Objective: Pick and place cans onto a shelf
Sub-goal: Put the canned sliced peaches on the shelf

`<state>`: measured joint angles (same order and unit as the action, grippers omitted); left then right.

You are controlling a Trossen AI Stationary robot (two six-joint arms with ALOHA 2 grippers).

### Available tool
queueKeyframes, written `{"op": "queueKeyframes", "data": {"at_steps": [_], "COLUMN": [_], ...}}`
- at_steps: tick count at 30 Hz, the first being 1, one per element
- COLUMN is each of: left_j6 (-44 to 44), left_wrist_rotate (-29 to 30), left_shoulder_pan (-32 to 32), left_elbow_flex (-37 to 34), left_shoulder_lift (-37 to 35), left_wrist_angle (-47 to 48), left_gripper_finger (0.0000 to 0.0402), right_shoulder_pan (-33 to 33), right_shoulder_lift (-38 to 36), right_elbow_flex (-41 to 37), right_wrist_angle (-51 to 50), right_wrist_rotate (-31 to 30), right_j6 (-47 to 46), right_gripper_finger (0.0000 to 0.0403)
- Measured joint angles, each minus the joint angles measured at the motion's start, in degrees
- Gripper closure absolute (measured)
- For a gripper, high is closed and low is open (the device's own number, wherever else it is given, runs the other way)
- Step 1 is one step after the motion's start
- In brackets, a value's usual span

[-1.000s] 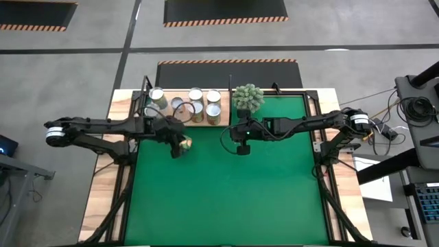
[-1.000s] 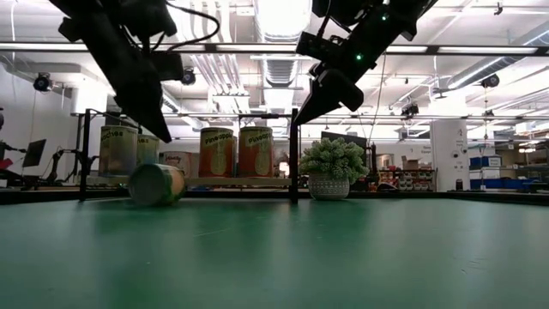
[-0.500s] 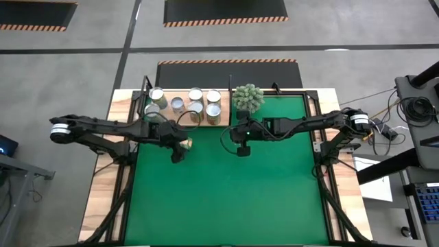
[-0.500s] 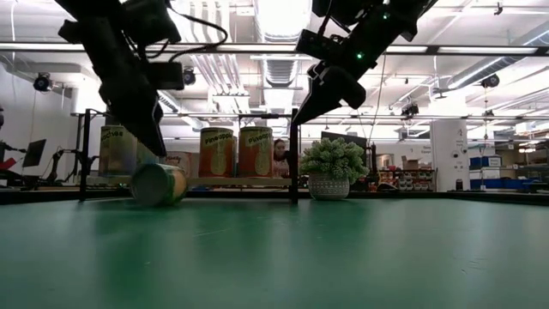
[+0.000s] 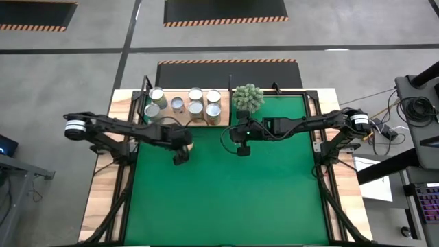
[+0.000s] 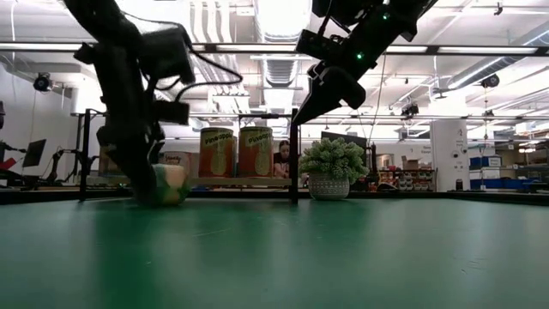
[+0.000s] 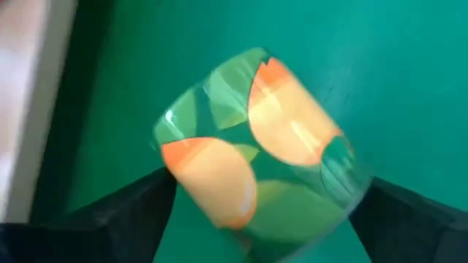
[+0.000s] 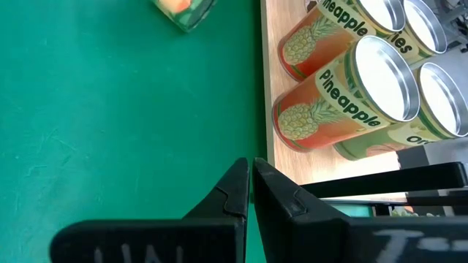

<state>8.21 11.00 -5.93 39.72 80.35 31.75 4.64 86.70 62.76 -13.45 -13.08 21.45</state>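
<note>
Left gripper (image 5: 181, 152) is lowered over the green mat (image 5: 226, 199) with its fingers (image 7: 131, 215) spread wide, one on each side of a can lying on its side (image 7: 252, 146). In the left wrist view this can, printed green with orange fruit shapes, sits between the two dark fingers with mat visible on both sides of it, so the fingers are released and not clamped on it; whether either finger touches the can cannot be determined. In the low view the same can rests on the mat directly beneath the left gripper, partly hidden by the arm. Right gripper (image 5: 242, 147) hangs above the mat, well apart from the lying can, with its fingers (image 8: 238, 191) pressed together and holding nothing. Ahead of the right fingers, pineapple-labelled cans (image 8: 344, 102) stand upright in a tight group on the shelf (image 8: 292, 164), a pale wooden board whose edge meets the mat. In the high view seven upright cans (image 5: 195, 108) occupy the shelf, beyond the left fingers. A small round plant (image 5: 247, 97) stands just beside the end of the shelf, near the right gripper.
</note>
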Motion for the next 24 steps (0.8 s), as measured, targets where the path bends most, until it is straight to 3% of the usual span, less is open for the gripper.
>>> {"op": "queueKeyframes", "data": {"at_steps": [10, 21, 24], "left_j6": [0.0, 5.3, 7.1], "left_wrist_rotate": [-1.1, -2.5, -3.0], "left_shoulder_pan": [0.0, 0.0, 0.0], "left_elbow_flex": [0.1, 0.0, 0.0], "left_shoulder_lift": [4.7, -0.4, -2.6], "left_wrist_angle": [-0.4, -4.2, -4.4], "left_gripper_finger": [0.0198, 0.0377, 0.0395], "right_shoulder_pan": [0.0, 0.0, 0.0], "right_shoulder_lift": [0.0, 0.0, 0.0], "right_elbow_flex": [0.0, 0.0, 0.0], "right_wrist_angle": [0.0, -0.1, 0.0], "right_wrist_rotate": [0.0, 0.0, 0.0], "right_j6": [-0.5, -0.5, -0.5], "right_gripper_finger": [0.0394, 0.0394, 0.0394]}}
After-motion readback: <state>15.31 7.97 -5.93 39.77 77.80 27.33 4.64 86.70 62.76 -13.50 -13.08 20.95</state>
